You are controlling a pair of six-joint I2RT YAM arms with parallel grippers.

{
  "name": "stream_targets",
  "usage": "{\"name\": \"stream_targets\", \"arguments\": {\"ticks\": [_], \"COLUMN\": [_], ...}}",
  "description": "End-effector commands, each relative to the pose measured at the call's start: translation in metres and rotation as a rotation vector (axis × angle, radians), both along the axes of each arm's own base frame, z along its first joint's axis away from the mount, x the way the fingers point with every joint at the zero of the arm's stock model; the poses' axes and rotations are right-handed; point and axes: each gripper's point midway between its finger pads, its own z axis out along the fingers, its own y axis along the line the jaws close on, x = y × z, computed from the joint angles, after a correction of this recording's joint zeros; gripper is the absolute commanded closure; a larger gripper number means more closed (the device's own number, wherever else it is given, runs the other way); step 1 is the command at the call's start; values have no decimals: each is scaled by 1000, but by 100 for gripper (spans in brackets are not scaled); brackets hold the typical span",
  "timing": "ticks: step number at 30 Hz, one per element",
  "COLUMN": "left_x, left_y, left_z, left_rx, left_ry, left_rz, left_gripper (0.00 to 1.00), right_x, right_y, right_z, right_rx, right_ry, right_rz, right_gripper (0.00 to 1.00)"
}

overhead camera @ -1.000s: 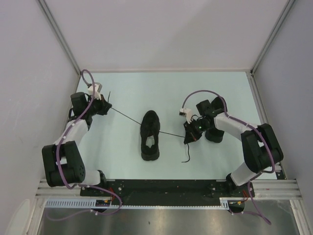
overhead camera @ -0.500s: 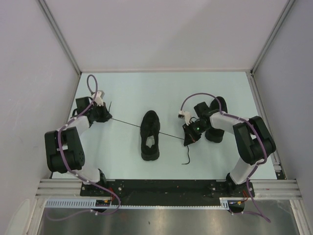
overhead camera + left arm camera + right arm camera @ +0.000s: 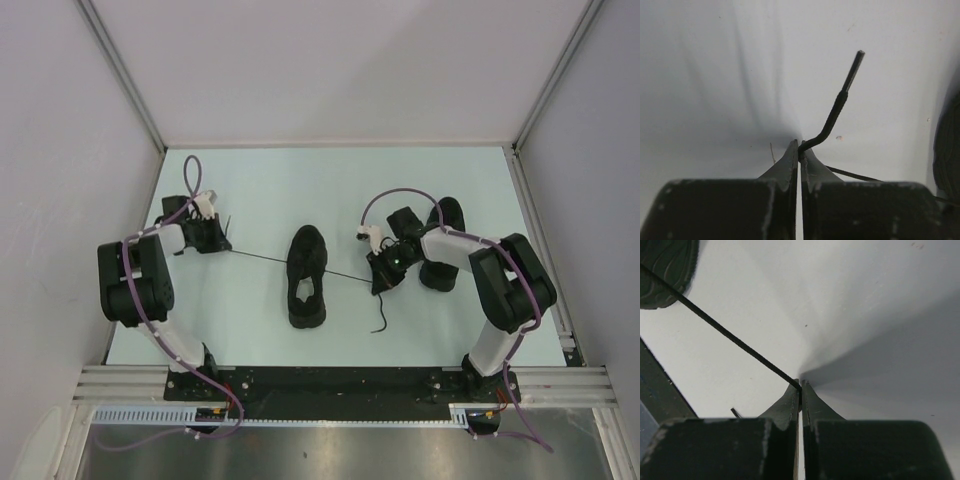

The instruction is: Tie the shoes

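Laces (image 3: 730, 334), thin and limp, run taut from the light mid-table shoe (image 3: 307, 277), one end pinched in the left gripper (image 3: 799, 146), one in the right gripper (image 3: 800, 386); uneven pulls likely drag it.

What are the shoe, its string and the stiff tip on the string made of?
The sneaker: matte black, likely fabric or synthetic; too small to be sure. The lace: thin dark cord, probably woven, bending where the left gripper pinches it. The aglet: straight, smooth, slimmer, probably plastic.
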Motion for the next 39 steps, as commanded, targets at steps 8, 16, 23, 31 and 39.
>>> {"name": "stream_targets", "arguments": {"ticks": [8,16,23,31,39], "left_x": [19,23,-21,-73,-109], "left_y": [1,-8,-32,-67,-131], "left_z": [34,175,296,252,126], "left_rx": [-62,13,214,369,385], "left_ry": [-65,-472,-897,-842,-678], "left_rz": [9,-140,-390,-839,-1299], "left_gripper": [69,36,1,1,22], "right_x": [72,99,76,32,34], "right_y": [19,10,0,1,5], "right_z": [64,172,253,201,154], "right_rx": [3,90,228,159,117], "right_ry": [-370,-693,-881,-679,-496], "right_rz": [-17,-54,-35,152,148], "right_gripper": [36,0,0,0,0]}}
